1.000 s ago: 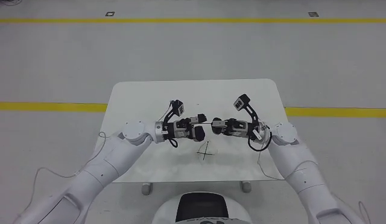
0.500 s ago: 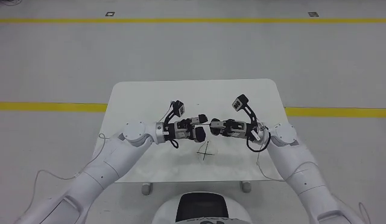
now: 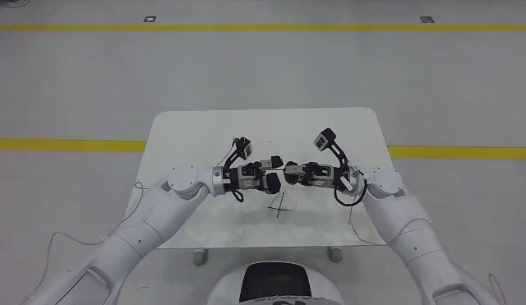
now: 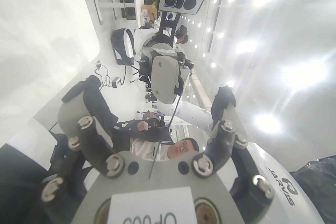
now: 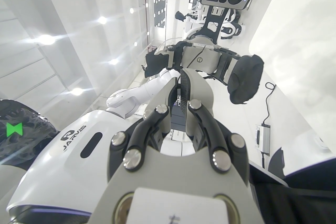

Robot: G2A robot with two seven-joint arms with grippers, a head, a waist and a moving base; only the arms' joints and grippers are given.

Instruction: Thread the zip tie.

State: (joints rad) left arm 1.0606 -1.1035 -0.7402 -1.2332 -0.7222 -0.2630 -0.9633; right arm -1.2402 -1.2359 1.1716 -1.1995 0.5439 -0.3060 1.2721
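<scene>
White table (image 3: pixel 181 132) marked with a black cross (image 3: pixel 279 206). Just beyond the cross, the right gripper (image 3: pixel 290 172) is clamped on the zip tie (image 4: pixel 168 128), whose free end passes between the spread fingers of the left gripper (image 3: pixel 276 176).

Plastic zip tie (image 4: pixel 168 130), smooth; table (image 3: pixel 205 128), matt and smooth.

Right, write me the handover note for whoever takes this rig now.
Left end effector: open, above the table, facing the right one.
Right end effector: shut on the zip tie, strap sticking out toward the left one.
Zip tie: free end reaches into the open left end effector, ungripped.
Done: tie picked up and presented.
Left: thread the tail through the head; no loop shows, and the head cannot be made out.
</scene>
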